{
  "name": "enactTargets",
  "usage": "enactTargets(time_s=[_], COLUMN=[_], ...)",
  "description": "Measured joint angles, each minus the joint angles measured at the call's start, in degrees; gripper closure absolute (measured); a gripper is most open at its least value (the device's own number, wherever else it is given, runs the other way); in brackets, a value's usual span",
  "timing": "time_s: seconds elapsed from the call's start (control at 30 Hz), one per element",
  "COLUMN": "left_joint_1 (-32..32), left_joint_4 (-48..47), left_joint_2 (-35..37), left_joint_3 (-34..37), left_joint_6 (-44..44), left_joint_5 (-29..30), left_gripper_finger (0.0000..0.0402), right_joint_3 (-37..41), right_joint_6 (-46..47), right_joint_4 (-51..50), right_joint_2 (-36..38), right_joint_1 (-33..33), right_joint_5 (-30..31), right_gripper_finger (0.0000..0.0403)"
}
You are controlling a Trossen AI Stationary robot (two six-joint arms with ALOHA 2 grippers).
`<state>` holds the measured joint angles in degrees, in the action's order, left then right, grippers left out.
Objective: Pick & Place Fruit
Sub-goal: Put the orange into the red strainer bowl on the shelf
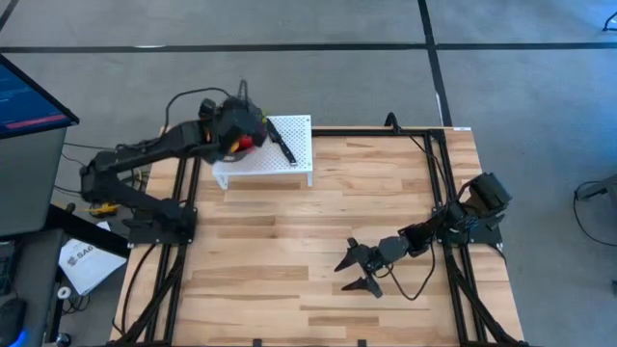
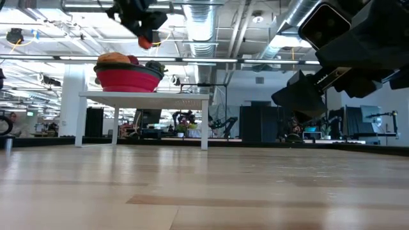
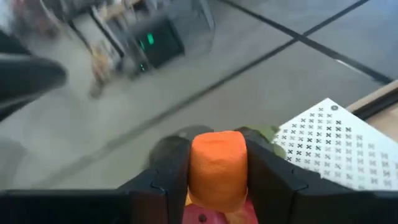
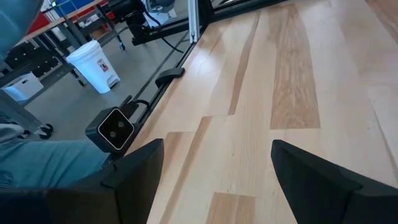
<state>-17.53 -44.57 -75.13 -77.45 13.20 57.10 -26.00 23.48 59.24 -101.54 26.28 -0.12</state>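
Note:
My left gripper (image 1: pixel 239 135) hangs above the red bowl (image 2: pixel 128 80) and is shut on an orange toy fruit (image 3: pixel 217 167). In the low view the fruit (image 2: pixel 146 43) shows as a small red-orange lump under the fingers, well above the bowl. The bowl stands on a small white perforated stand (image 1: pixel 289 159) at the table's far edge. It holds several fruits (image 2: pixel 115 58), heaped above its rim. The arm covers most of the bowl in the high view. My right gripper (image 1: pixel 362 270) is open over bare wood near the table's right side. My left gripper pinches the orange fruit (image 3: pixel 217 155) between its two fingers (image 3: pixel 168 180), one on each side. The fruit's rounded end sticks out past the fingertips. It is lifted clear, high above the bowl (image 2: pixel 128 80). A red patch (image 3: pixel 202 214) shows farther back between the fingers.
A black-handled knife (image 1: pixel 281 141) lies on the white stand beside the bowl. The stand's legs (image 2: pixel 204 121) rest on the wooden table (image 1: pixel 318 222), which is bare between the stand and the right gripper. A black metal frame (image 1: pixel 439 193) runs along the table's sides.

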Motion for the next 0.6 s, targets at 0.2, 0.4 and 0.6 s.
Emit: enactTargets(time_s=[0.2, 0.4, 0.6], left_joint_1=[-11.8, -15.6, -15.7], left_joint_4=[0.1, -0.1, -0.1], left_joint_2=[0.0, 0.6, 0.6], left_joint_3=[0.3, 3.5, 6.6], left_joint_6=[4.3, 6.6, 7.2], left_joint_5=[-16.0, -18.1, -18.0], left_gripper_finger=[0.0267, 0.0266, 0.0259], right_joint_3=[0.0, 0.0, 0.0], right_joint_6=[0.7, 1.6, 1.6], right_joint_4=[0.0, 0.0, 0.0], right_joint_2=[0.0, 0.0, 0.0], right_joint_1=[0.0, 0.0, 0.0], right_joint_5=[0.0, 0.0, 0.0], right_gripper_finger=[0.0111, 0.0111, 0.0111])
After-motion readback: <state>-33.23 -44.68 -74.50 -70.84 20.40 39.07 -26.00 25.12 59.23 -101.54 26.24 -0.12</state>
